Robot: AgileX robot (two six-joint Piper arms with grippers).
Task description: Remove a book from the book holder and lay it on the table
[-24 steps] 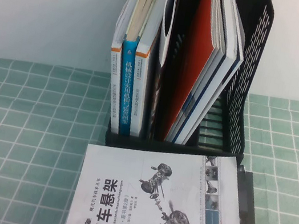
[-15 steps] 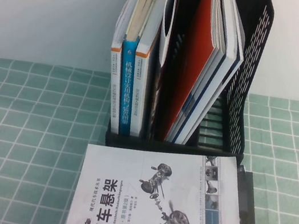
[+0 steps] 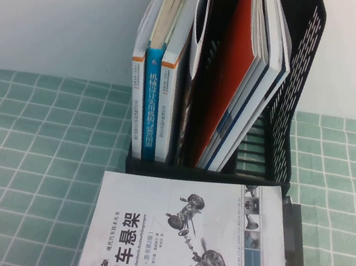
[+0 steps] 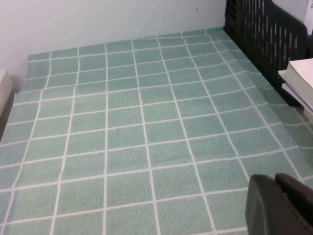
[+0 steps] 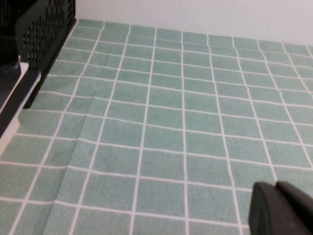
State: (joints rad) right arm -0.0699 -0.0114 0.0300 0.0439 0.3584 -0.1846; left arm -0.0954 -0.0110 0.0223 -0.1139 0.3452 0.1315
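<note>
- The tall black plastic book holder with perforated mesh sides (image 3: 289,90) stood at the far middle of the table covered in light green cloth with white grid lines (image 3: 30,148), just in front of a plain white wall (image 3: 62,9).
- Wide bare cloth lay open to the holder's left and right.
- A white book with a car chassis drawing (image 3: 187,238) lay flat against the holder's near edge, filling the near middle.
- The large thin pale grey-white magazine (image 3: 273,60) stood in the holder's right compartment, long axis upright and leaning right, spine edge down, just right of a red-covered magazine (image 3: 232,80).
- Three upright spine-out books (image 3: 152,101) filled the left compartment.
- The left gripper (image 4: 281,205) hovered low over open cloth left of the holder, fingers pressed together, holding nothing.
- The right gripper (image 5: 281,208) hovered over open cloth right of the holder, likewise closed and empty.
</note>
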